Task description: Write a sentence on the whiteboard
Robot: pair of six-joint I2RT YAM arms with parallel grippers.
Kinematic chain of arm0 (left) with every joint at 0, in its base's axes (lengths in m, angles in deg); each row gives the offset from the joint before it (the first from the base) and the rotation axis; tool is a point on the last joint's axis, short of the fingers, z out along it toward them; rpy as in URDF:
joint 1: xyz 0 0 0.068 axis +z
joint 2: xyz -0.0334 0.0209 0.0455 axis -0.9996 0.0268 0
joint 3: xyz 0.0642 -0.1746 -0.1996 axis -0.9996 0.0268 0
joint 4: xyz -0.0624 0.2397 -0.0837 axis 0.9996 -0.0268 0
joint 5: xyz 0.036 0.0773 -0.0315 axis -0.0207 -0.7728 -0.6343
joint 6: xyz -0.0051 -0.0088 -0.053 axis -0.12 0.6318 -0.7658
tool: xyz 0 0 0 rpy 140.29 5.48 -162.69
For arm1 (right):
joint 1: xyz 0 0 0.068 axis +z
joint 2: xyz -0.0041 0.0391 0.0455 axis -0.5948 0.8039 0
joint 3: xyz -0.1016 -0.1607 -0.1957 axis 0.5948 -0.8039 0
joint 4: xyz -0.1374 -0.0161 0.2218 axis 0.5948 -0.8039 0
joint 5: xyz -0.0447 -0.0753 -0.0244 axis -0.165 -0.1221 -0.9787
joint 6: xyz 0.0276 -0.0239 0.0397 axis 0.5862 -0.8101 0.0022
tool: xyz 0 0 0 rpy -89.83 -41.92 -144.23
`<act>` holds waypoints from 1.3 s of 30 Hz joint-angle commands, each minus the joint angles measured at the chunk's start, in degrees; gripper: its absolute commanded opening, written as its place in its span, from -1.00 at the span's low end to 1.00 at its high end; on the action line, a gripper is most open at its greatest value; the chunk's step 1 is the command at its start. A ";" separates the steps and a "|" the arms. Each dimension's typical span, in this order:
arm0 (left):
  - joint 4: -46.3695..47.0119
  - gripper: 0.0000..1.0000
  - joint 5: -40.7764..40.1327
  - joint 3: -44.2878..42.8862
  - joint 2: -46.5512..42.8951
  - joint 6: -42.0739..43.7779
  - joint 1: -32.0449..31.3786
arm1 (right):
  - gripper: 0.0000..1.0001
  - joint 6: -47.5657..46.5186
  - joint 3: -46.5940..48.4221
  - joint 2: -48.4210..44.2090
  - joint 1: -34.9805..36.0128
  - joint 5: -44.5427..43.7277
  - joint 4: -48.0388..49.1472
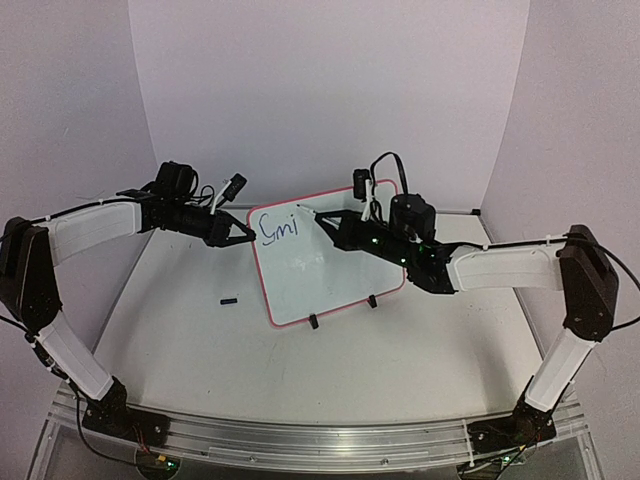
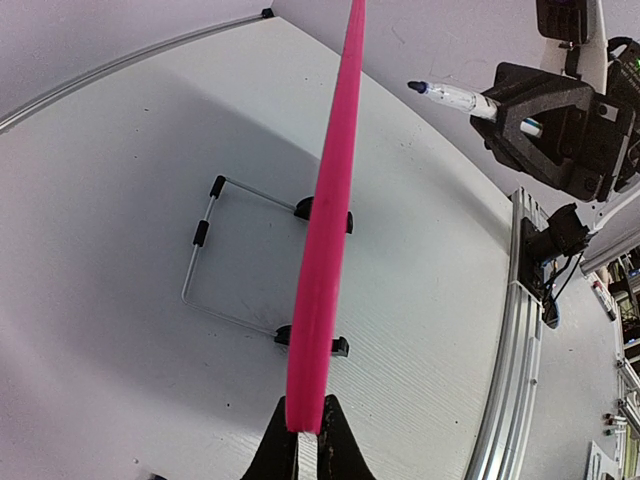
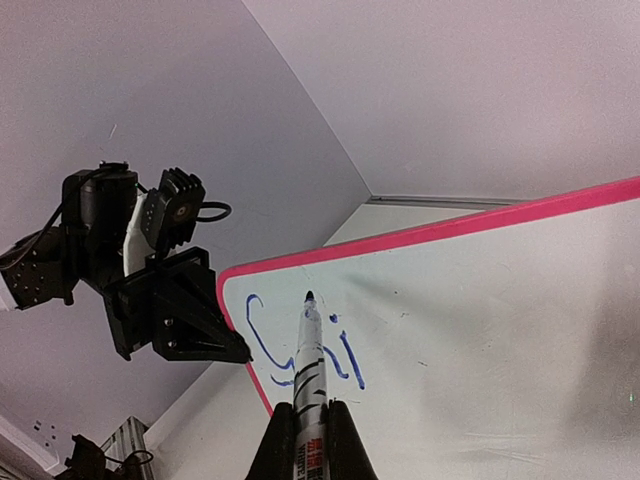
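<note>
The whiteboard (image 1: 320,275), white with a pink frame, stands tilted on two black clip feet. Blue lettering (image 1: 280,228) reading "Smi" sits at its upper left corner, and the right wrist view shows the same lettering (image 3: 345,355). My left gripper (image 1: 245,235) is shut on the board's left edge; the left wrist view shows the pink frame (image 2: 325,250) edge-on between that gripper's (image 2: 306,410) jaws. My right gripper (image 1: 328,226) is shut on a marker (image 3: 310,360). The marker tip (image 2: 414,87) points at the board above the letters, a little off its face.
A small black cap-like piece (image 1: 229,300) lies on the table left of the board. A wire stand (image 2: 215,260) reaches out behind the board from its feet. White walls enclose the back and sides. An aluminium rail (image 1: 320,440) runs along the near edge.
</note>
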 commanded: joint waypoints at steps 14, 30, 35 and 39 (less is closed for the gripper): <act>-3.37 -1.00 -1.65 -0.74 1.18 1.97 -2.28 | -1.00 0.61 3.23 3.65 -1.33 -0.92 0.52; -3.46 -1.00 -1.69 -0.83 1.40 2.05 -2.50 | -1.00 3.53 -4.13 1.82 -1.34 -0.30 0.42; -3.46 -1.00 -1.74 -0.83 1.52 2.07 -2.67 | -1.00 4.65 -6.76 0.44 -1.34 1.36 1.37; -3.51 -1.00 -1.85 -0.83 1.58 2.10 -2.67 | -1.00 4.88 -8.57 -2.42 -1.33 1.78 1.73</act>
